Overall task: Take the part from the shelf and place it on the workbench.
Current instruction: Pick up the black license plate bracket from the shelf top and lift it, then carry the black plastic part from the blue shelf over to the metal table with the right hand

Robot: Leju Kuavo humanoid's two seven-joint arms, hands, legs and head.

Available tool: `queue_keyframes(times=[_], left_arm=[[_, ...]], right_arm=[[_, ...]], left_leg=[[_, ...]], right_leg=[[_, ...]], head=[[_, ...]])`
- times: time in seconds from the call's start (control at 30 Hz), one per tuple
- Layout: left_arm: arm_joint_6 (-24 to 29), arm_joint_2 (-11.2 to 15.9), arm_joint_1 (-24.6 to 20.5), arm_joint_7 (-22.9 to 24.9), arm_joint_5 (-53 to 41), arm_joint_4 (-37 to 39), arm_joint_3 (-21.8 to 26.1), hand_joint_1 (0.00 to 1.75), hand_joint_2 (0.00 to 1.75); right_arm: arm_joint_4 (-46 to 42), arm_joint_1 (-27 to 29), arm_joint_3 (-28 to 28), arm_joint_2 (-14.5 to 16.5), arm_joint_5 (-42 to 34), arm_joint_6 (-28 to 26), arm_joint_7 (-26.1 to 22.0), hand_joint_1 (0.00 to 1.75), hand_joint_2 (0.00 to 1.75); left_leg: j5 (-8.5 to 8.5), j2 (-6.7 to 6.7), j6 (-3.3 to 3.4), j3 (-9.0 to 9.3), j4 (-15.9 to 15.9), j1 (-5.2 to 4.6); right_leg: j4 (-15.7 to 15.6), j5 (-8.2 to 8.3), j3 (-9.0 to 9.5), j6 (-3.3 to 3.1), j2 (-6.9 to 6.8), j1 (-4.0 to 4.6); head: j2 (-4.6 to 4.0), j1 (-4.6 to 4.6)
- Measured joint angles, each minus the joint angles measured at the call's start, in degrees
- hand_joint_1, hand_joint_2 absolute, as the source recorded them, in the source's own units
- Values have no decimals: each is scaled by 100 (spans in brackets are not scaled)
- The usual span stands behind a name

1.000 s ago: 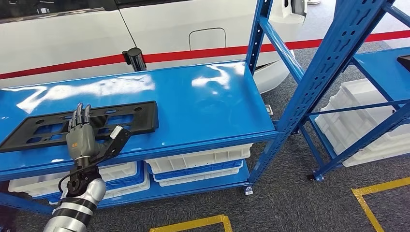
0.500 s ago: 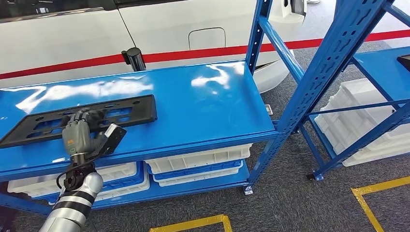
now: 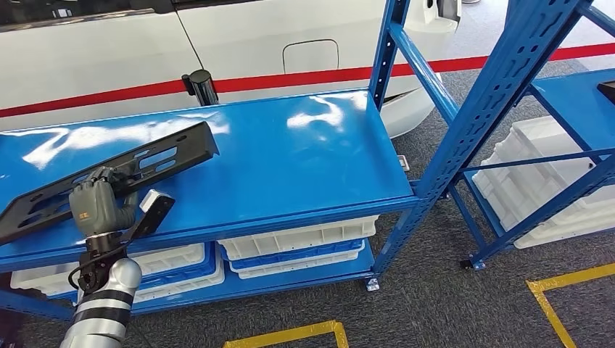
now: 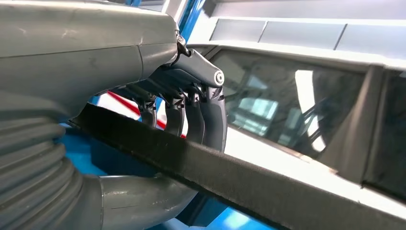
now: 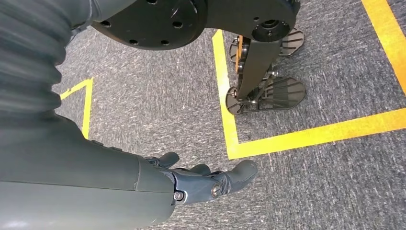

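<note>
Black licence-plate bracket [image 3: 109, 176] tilts up off the blue shelf [image 3: 304, 159], far end raised, left hand [image 3: 94, 205] clamped round its near edge for the carry; right hand [image 5: 201, 182] hangs loose, empty, over the floor.

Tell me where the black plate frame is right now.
In the head view the black plate frame is at the left, gripped by the left hand and tilted above the blue shelf.

The blue metal shelf unit [image 3: 304, 156] has a glossy top board; the black slotted part [image 3: 156, 156] is tilted above it, its left end perhaps touching the board. White plastic crates [image 3: 297, 246] sit on the lower shelf. The unit stands on grey carpet [image 3: 428, 304] marked with yellow tape [image 3: 290, 336].
</note>
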Motion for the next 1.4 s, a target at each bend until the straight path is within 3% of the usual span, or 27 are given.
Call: queue_keyframes(times=[0.17,0.27,0.57,0.87,1.03,1.1,1.2,1.27,1.3,1.37,1.4], left_arm=[[0,-354,26,-1335,212,-560,608,175,175],[0,-539,28,-1810,407,-1100,884,175,175],[2,-577,29,-1907,600,-2972,755,175,175],[-3,-528,23,-1908,558,-3678,534,175,175],[-4,-434,15,-1911,481,-3855,455,175,175],[-4,-399,14,-1910,464,-3917,424,175,175],[-5,-363,28,-1908,423,-3964,372,175,175],[-4,-351,40,-1906,414,-3972,362,175,175],[-4,-346,43,-1908,412,-3974,357,175,175],[-4,-333,44,-1910,410,-3989,346,175,175],[-4,-322,43,-1911,403,-4008,340,175,175]], right_arm=[[58,-42,60,-9,41,-43,4,0,175],[103,-94,108,-18,93,-59,12,0,175],[201,-251,232,-48,240,-59,92,0,175],[243,-324,280,-51,266,-39,111,0,175],[269,-351,284,-39,276,-23,120,0,175],[274,-372,283,-46,281,-20,125,0,175],[276,-405,284,-58,284,-20,128,0,175],[277,-407,284,-63,285,-19,129,0,175],[278,-408,284,-68,286,-18,129,0,175],[279,-418,284,-80,286,-18,129,0,175],[281,-429,284,-82,287,-17,129,0,175]], left_leg=[[0,2,0,-1,1,0],[0,4,0,-3,2,0],[0,4,0,-5,2,2],[0,4,0,-5,3,1],[17,26,100,-7,25,5],[94,62,153,46,-83,52],[148,103,184,51,-138,93],[155,113,171,36,-134,113],[156,112,160,33,-128,131],[145,104,105,26,-96,173],[134,94,61,-1,-64,185]], right_leg=[[0,1,-2,1,2,0],[0,1,-4,2,3,0],[0,1,-5,2,3,2],[0,2,-4,3,3,0],[-20,28,-7,66,20,-14],[124,-77,-82,84,-1,15],[1072,-507,-528,83,-33,0],[1564,-609,-755,157,-39,-40],[1499,-524,-721,227,-43,-65],[780,-200,-366,384,-45,-128],[417,-70,-168,419,-18,-136]], head=[[0,1],[0,1],[0,-1],[0,-1],[0,-17],[0,-9],[0,20],[0,19],[0,20],[0,24],[0,31]])
